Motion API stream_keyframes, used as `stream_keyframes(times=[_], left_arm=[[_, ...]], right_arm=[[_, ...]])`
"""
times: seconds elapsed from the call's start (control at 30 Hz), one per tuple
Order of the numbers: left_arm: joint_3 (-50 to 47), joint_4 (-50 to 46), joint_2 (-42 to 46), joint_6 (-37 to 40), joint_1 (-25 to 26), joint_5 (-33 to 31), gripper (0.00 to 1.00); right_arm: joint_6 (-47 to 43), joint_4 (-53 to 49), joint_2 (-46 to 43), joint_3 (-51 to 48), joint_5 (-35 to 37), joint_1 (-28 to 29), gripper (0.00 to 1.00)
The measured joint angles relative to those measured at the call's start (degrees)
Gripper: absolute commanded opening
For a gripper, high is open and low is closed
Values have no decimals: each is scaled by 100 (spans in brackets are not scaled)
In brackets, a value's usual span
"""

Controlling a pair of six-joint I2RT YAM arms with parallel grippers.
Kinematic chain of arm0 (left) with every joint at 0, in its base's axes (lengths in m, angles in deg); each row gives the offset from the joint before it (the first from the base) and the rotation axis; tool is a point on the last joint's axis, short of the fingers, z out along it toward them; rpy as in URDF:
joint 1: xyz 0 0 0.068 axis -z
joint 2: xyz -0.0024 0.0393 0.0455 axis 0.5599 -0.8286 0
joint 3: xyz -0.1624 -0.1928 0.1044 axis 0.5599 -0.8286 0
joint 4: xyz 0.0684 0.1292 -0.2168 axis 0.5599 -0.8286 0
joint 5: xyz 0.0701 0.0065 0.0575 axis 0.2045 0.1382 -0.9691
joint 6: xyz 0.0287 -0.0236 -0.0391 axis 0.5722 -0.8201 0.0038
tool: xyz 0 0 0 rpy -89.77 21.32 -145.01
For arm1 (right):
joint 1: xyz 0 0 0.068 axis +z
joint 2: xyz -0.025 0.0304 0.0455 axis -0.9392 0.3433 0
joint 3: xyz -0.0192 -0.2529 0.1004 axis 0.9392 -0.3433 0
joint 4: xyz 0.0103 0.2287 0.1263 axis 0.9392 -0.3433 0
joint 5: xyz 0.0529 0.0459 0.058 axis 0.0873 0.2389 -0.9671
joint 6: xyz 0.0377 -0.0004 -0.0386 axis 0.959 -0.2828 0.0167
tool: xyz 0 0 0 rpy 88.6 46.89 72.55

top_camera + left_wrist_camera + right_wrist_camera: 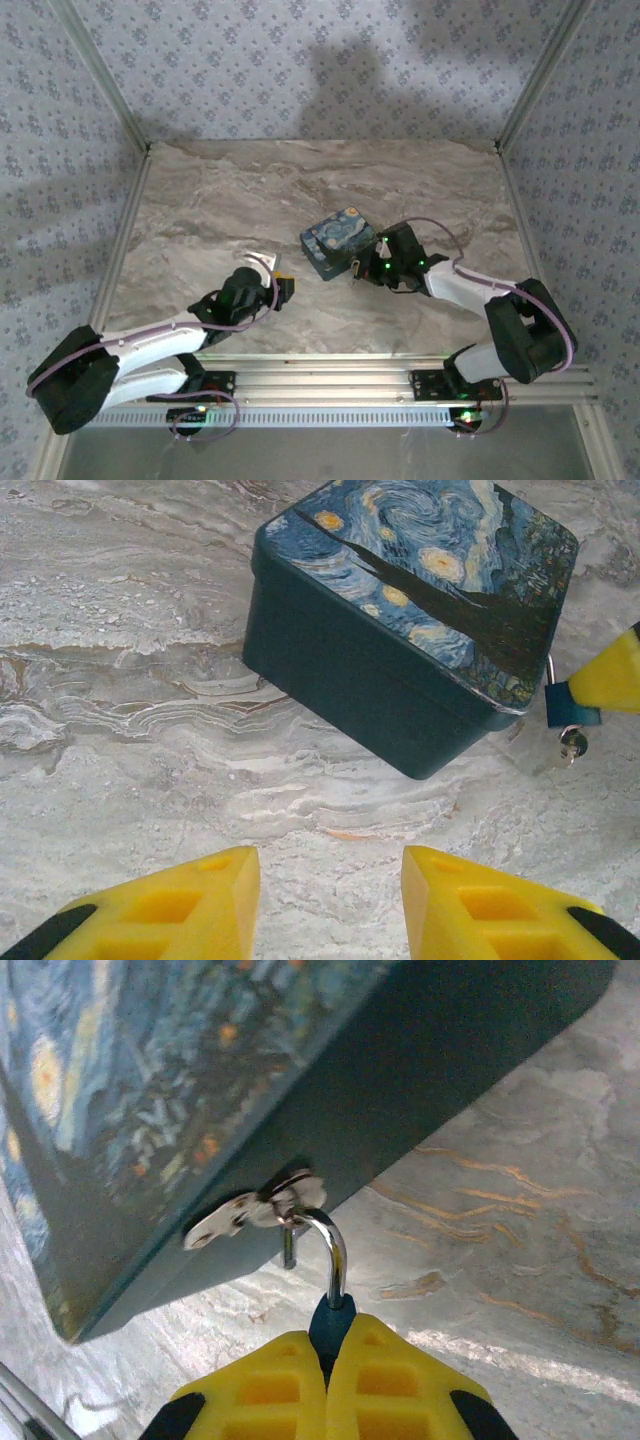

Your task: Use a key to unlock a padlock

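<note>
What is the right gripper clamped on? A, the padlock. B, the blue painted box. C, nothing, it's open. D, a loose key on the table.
A: the right gripper is shut on the padlock body, its silver shackle sticking out past the fingertips.

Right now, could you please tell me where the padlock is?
In the right wrist view the padlock is hooked through the latch of the blue box, its body pinched in the right tool; from above, it is at the box's near-right edge.
</note>
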Motion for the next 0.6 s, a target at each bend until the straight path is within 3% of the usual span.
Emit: stream_keyframes(times=[0.27,0.6], left_arm=[[-4,-199,367,-28,0,-61,42],[-37,-551,892,-26,0,-238,43]], right_arm=[[673,463,-131,-197,472,2,0],[1019,225,-588,-162,1224,2,0]])
